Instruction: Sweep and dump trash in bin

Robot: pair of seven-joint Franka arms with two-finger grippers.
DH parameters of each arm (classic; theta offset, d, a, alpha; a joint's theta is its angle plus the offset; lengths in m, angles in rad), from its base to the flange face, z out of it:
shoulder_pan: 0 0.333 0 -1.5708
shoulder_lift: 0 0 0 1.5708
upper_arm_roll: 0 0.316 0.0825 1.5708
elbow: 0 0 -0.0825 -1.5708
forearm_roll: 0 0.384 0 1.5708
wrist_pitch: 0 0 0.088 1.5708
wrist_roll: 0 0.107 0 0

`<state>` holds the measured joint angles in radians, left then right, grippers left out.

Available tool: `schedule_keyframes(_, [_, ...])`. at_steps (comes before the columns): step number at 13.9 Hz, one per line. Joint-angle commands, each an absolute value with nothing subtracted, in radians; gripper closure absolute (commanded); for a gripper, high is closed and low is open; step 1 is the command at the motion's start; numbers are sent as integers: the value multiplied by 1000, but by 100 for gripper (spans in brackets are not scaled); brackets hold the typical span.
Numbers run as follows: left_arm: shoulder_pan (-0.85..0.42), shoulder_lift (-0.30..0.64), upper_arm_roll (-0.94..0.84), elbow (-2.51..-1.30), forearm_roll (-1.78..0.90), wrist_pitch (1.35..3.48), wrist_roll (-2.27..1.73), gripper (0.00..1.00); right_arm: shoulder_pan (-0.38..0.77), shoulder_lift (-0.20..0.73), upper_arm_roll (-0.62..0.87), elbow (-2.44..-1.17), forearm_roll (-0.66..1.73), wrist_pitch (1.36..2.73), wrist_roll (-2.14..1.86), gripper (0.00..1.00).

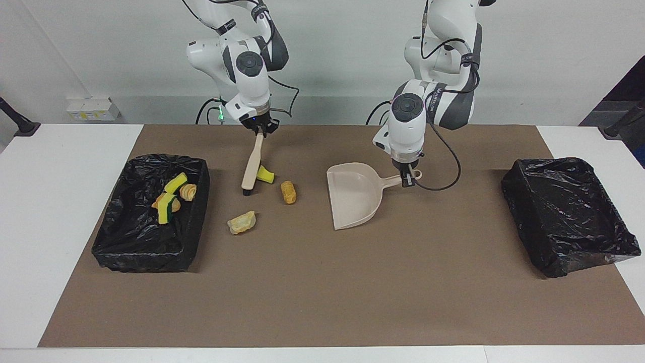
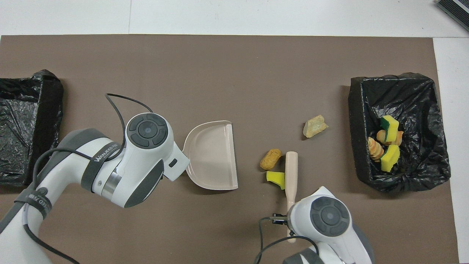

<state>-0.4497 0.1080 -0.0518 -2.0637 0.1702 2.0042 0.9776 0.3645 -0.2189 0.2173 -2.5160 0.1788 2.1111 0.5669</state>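
A beige plastic dustpan [image 2: 212, 156] lies on the brown counter [image 2: 234, 66], mouth facing a tan bread lump [image 2: 270, 158] and yellow sponge chunk [image 2: 275, 178] (both beside the beige brush [image 2: 291, 172]).

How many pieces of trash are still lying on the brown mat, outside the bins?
3. A yellow sponge piece touches the brush. An orange lump lies beside it, toward the dustpan. A tan lump lies farther from the robots. None seems hidden.
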Motion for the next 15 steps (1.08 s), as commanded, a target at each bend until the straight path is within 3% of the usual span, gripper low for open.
schedule_keyframes(1, [-471,58,-41,-2144,190,2059,965,100,429,-10,218,-2298,218,2105,624,100])
schedule_keyframes(3, [-471,55,-41,-2157,190,2068,965,100,481,47,218,-2209,218,2106,652,100])
schedule_keyframes(7, [-471,29,-43,-2221,190,2166,966,100,554,72,218,-2128,293,2111,652,100])
schedule_keyframes(15, [-373,60,-41,-2152,175,2195,979,100,497,52,206,-2095,174,2086,632,100])
